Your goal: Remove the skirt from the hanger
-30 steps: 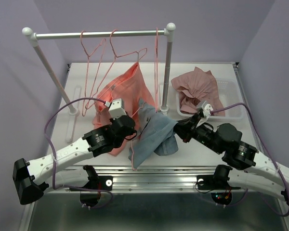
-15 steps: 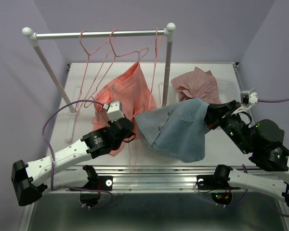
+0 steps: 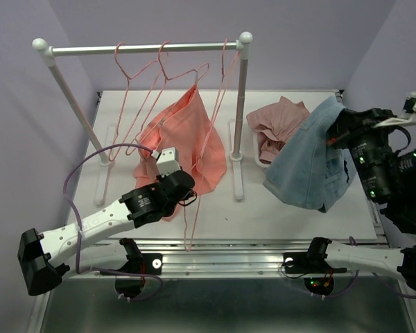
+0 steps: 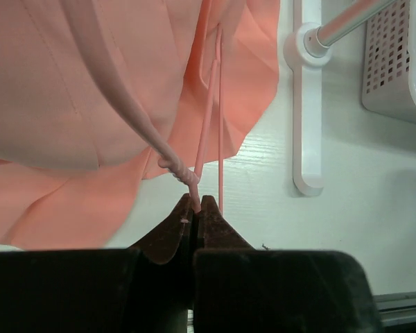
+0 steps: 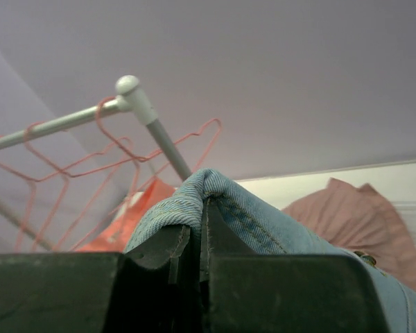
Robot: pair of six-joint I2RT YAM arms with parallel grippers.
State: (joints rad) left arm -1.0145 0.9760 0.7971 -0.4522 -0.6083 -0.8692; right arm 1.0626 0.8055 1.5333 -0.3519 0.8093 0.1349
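Loosely the pleated salmon skirt [image 3: 184,135] hangs; left end effector [image 4: 197,202] pinches hanger [image 4: 175,165], right end effector [image 5: 204,208] denim [image 5: 263,223].

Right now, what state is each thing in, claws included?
skirt, hanging at the rack, lower part draped on the table
left claw, shut on the pink hanger at its twisted neck
right claw, shut on the denim garment
denim garment, held up off the table, dangling
mauve garment, crumpled in the basket
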